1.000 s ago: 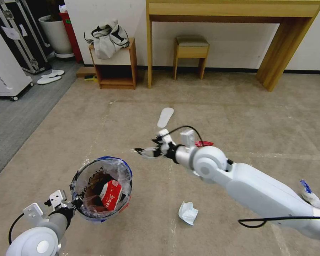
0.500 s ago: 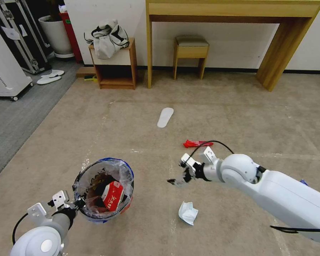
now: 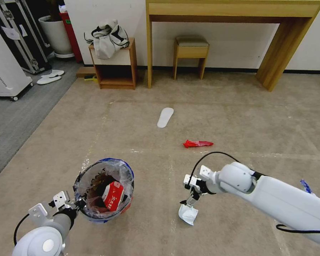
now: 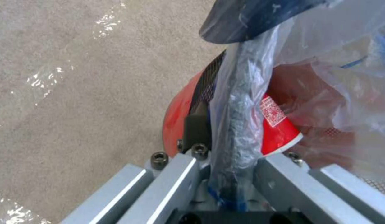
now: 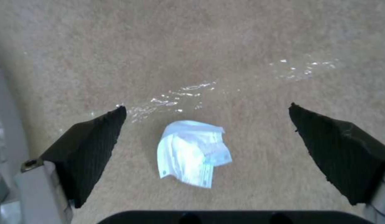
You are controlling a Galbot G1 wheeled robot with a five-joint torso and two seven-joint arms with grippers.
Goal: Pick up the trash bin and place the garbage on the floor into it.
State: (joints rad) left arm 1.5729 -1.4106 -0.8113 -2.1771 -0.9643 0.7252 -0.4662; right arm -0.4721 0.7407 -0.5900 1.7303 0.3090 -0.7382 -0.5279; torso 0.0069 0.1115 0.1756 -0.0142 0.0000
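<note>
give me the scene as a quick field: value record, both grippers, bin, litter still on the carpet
left gripper: shut on the trash bin's rim and bag edge, low on the robot's left
trash bin: upright, lined with clear bag, red-white carton inside
right gripper: open, pointing down just above the crumpled white paper, not touching it
crumpled white paper: on the floor, right of the bin
red wrapper: on the floor, farther out, untouched
floor: beige carpet with worn tape lines

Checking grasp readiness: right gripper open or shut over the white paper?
Open. The right gripper has its fingers spread wide either side of the crumpled white paper.
</note>
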